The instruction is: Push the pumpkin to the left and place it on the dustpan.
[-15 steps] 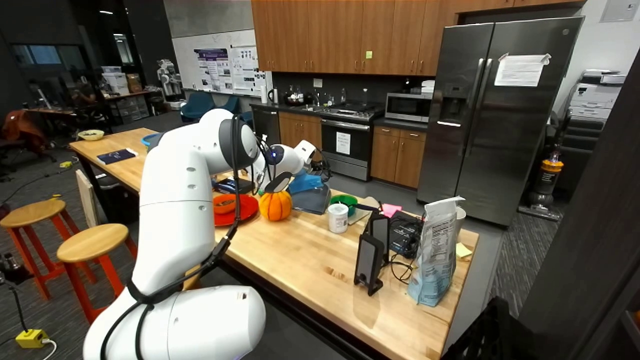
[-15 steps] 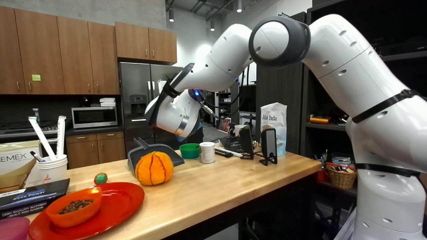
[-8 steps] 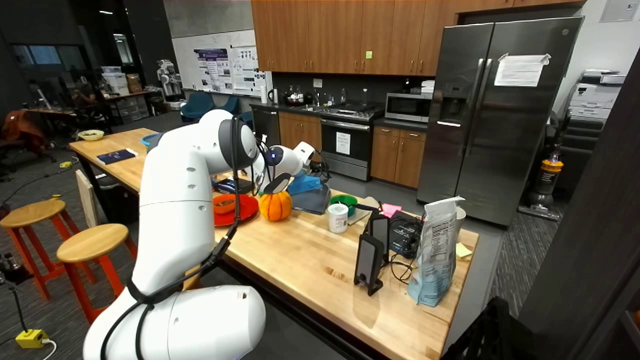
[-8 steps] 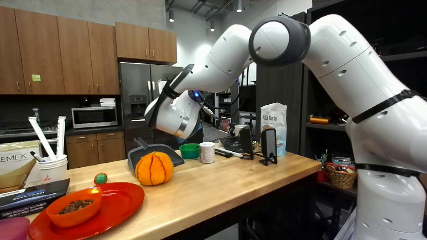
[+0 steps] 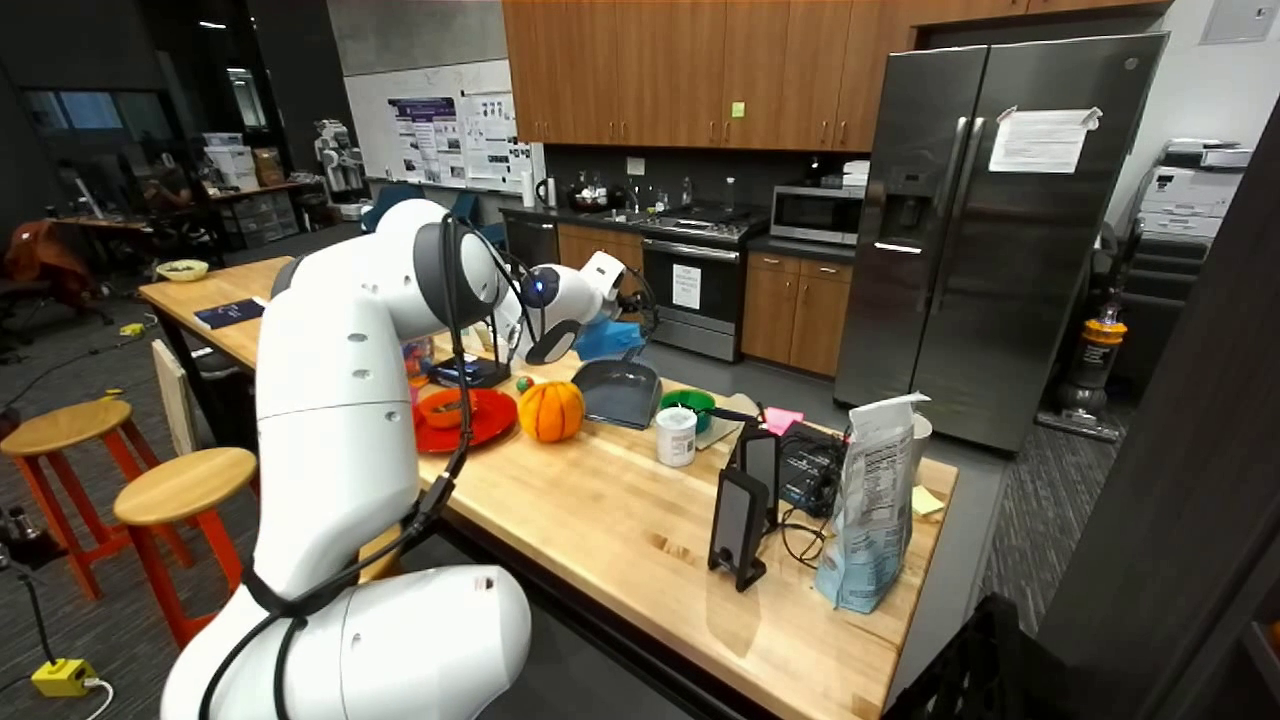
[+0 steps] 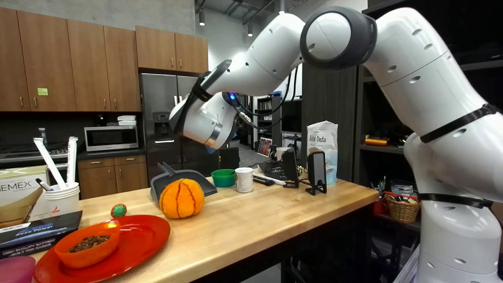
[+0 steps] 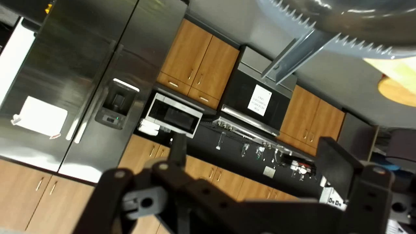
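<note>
Orange and ribbed, the pumpkin (image 6: 182, 198) sat on the table (image 6: 255, 212) between red plate (image 6: 143, 236) and grey dustpan (image 5: 618, 393), just beside the latter. The gripper (image 7: 253, 142), spread wide, hung well apart from the pumpkin.

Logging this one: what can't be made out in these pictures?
Gripper: mostly hidden by the arm's wrist in an exterior view.
Dustpan: partly hidden by the pumpkin in an exterior view; whether they touch is unclear. Wrist view: cut off by the top and right edges.
Purple item: cut off by the left and bottom edges, exterior view.
Fridge paper: any writing too small to read, exterior view.
</note>
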Robot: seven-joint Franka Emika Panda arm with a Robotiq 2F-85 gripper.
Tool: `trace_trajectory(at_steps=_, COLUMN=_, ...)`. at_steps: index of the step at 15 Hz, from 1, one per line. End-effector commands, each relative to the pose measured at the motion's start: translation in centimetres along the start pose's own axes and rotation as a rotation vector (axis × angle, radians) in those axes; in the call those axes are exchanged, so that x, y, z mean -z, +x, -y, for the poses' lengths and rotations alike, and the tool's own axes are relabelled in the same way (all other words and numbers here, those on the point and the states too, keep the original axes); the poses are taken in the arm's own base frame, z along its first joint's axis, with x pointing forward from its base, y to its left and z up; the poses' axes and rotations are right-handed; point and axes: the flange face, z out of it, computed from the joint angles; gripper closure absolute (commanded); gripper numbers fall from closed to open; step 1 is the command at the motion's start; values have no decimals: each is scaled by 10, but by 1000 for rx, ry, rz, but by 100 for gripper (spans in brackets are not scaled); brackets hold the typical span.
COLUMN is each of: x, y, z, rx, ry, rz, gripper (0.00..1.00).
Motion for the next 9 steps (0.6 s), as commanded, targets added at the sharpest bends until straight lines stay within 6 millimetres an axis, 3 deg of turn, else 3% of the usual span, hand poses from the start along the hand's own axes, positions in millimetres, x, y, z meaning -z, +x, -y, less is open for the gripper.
trace_trajectory(at_steps=1, x=36, y=26, z=-25, rx=-14, ry=-19, rz=-39, gripper=0)
trace_trajectory(at_steps=4, x=65, y=26, z=-18, rx=-22, ry=58, rz=-31, gripper=0)
trace_trajectory(at_steps=9, x=87, y=-15, z=-9, rx=-17, ry=182, rz=90, gripper=0)
